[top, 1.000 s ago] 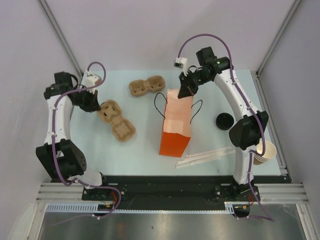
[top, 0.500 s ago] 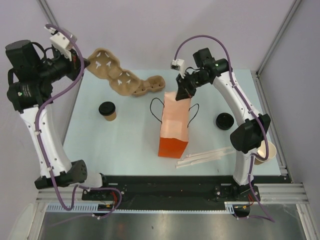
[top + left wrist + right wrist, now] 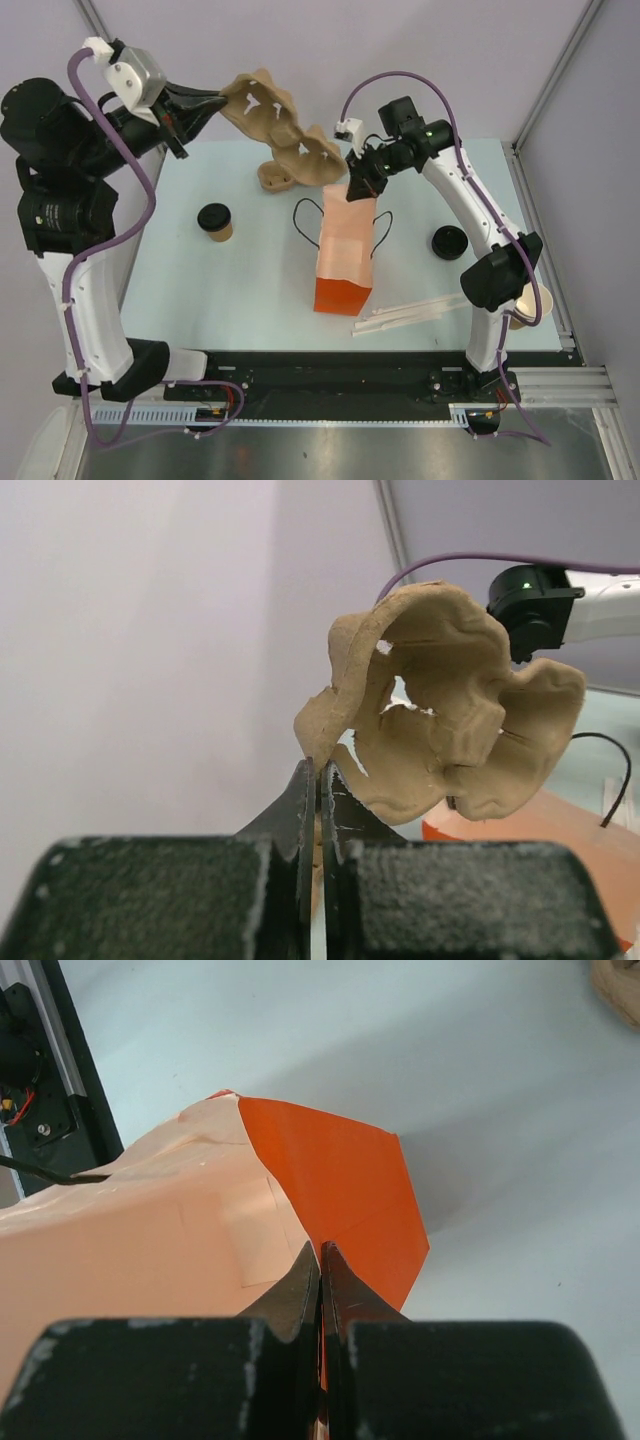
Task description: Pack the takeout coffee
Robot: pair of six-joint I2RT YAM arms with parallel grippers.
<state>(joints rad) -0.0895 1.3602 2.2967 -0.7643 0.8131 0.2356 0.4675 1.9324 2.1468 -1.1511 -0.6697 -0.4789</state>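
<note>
The takeout coffee (image 3: 215, 221), a small tan cup with a black lid, stands on the table at the left, untouched. My left gripper (image 3: 218, 99) is shut on the edge of a tan pulp cup carrier (image 3: 275, 125) and holds it high in the air, tilted, to the left of the orange bag (image 3: 345, 260); the carrier takes up part of the left wrist view (image 3: 440, 720). My right gripper (image 3: 357, 183) is shut on the bag's top rim (image 3: 330, 1185) and holds the bag upright and open.
A second pulp carrier (image 3: 275, 177) lies on the table behind the bag. A loose black lid (image 3: 448, 241) sits at the right. Wooden stirrers (image 3: 405, 316) lie near the front edge. A stack of lidless cups (image 3: 530, 303) stands at the far right.
My left arm has lifted the pulp carrier off the table and swung it up and rightward toward the bag. The coffee cup came into view beneath it. The bag shifted slightly left.
</note>
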